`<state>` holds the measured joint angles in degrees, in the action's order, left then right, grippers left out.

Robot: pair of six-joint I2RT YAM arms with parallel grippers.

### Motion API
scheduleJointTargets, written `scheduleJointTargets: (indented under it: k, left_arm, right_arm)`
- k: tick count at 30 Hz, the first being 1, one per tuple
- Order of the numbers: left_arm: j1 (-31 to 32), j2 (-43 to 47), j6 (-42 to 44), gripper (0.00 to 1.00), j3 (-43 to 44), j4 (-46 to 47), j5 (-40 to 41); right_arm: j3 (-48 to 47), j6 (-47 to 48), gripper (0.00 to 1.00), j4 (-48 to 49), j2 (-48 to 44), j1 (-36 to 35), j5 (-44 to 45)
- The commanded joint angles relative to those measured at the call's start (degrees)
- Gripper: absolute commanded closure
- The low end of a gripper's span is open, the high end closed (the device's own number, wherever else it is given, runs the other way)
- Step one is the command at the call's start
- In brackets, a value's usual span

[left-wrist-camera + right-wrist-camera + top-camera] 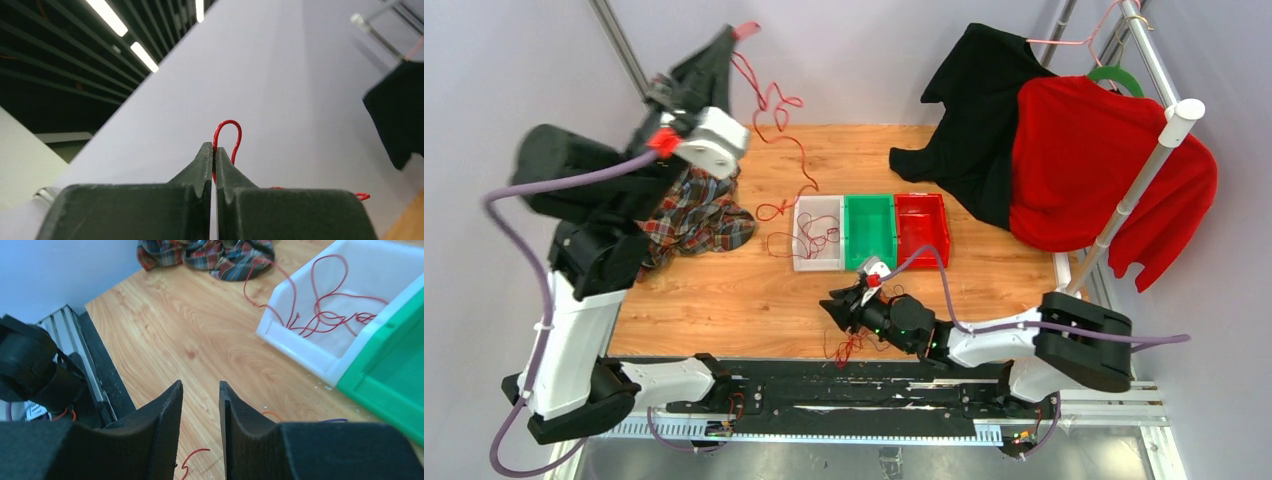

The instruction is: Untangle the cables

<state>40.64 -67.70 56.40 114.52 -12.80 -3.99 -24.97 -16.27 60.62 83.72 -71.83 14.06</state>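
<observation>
— One red cable (228,121) is lifted high, the left fingers (200,167) clenched on it; its tail trails beside the white bin (816,266).
— And the rest?
— Right fingers (162,420) parted, empty. A knot (848,346), seemingly mixed colours, lies unsorted on the bench (724,300).

Left end effector (727,40) raised, red cable (776,98) dangling
</observation>
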Motion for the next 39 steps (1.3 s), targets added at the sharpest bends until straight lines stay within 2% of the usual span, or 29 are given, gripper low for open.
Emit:
scheduleJointTargets:
  k: [1,8,19,30,34,39]
  left_arm:
    - [0.15,2.04,0.99,1.0,-9.63,-1.17,2.92]
    - [0.16,0.49,1.71,1.0,-16.93,-0.12,3.77]
    - [-0.21,-3.6,3.6,1.0,-24.31,1.1,5.21]
    - [-3.94,-5.86,1.12,1.0,-29.5,1.72,5.06]
    - [-5.09,-6.03,2.14,1.0,-35.03,3.41,5.18]
    - [-6.03,-7.43,1.39,1.0,-41.27,0.74,5.88]
  right_arm:
    - [0.35,1.11,0.66,-4.45,-5.96,0.75,5.34]
    - [4.57,1.94,0.67,-6.17,-14.03,1.51,15.31]
    - [8.42,2.0,0.68,-12.14,-22.1,3.28,21.88]
    - [9.85,1.29,0.7,-17.66,-26.81,5.21,22.21]
    - [9.55,1.35,0.71,-18.43,-27.02,5.21,21.88]
    - [9.42,1.38,0.71,-19.45,-27.62,5.29,22.06]
